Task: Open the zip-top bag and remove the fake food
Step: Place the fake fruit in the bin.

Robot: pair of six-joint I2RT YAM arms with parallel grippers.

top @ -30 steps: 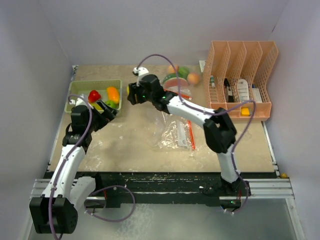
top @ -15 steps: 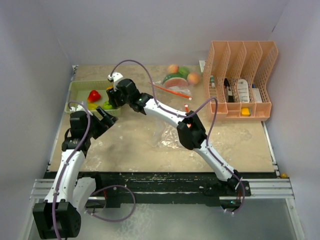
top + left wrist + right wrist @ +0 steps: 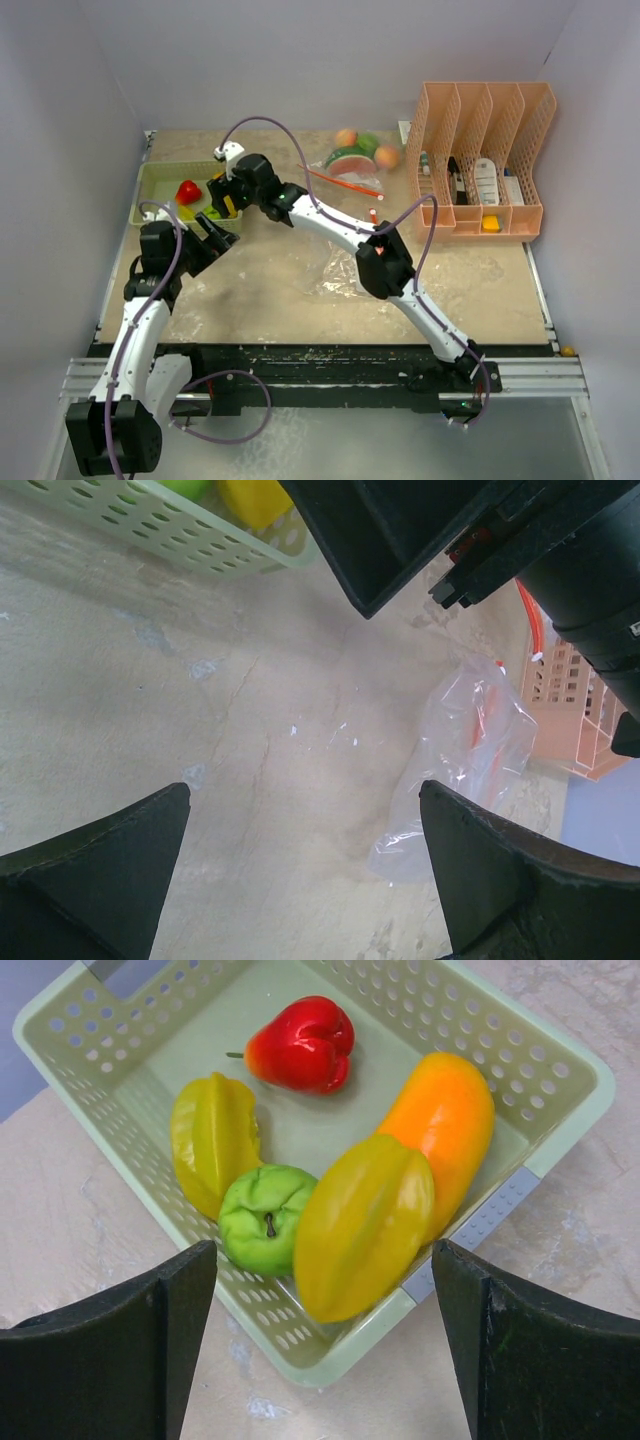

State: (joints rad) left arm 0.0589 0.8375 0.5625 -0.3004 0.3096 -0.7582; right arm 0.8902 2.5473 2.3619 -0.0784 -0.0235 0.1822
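The left gripper (image 3: 305, 805) hangs over the bare tan tabletop (image 3: 150, 700) at the far left, its black fingers spread wide with nothing between them.

Just beyond it sits a pale green perforated plastic basket (image 3: 520, 1185) holding five pieces of fake food. A glossy red toy pepper (image 3: 300, 1045) is at the back and a yellow ridged toy starfruit (image 3: 212, 1140) on the left. A small green toy apple (image 3: 262, 1218) sits in front, and a long orange toy fruit (image 3: 445, 1125) lies along the right wall. A second yellow toy starfruit (image 3: 365, 1225) leans on the orange one, its lower end over the near rim.

The right gripper (image 3: 222, 193) hovers directly above the basket, fingers parted wide — neither touches any piece.

Mid-table, the clear zip-top plastic bag (image 3: 465, 755) lies flat and crumpled, partly under the right arm.

Near the back edge more toy food sits in a loose cluster — a peach-coloured toy ball (image 3: 345, 137), a green toy piece (image 3: 368, 143), a red-and-green toy slice (image 3: 348, 160) and a second peach-coloured ball (image 3: 387, 156).

At the far right a peach slotted plastic rack (image 3: 500, 110) stands upright, with white bottles (image 3: 484, 180) and a small orange block (image 3: 490, 223) in its compartments.
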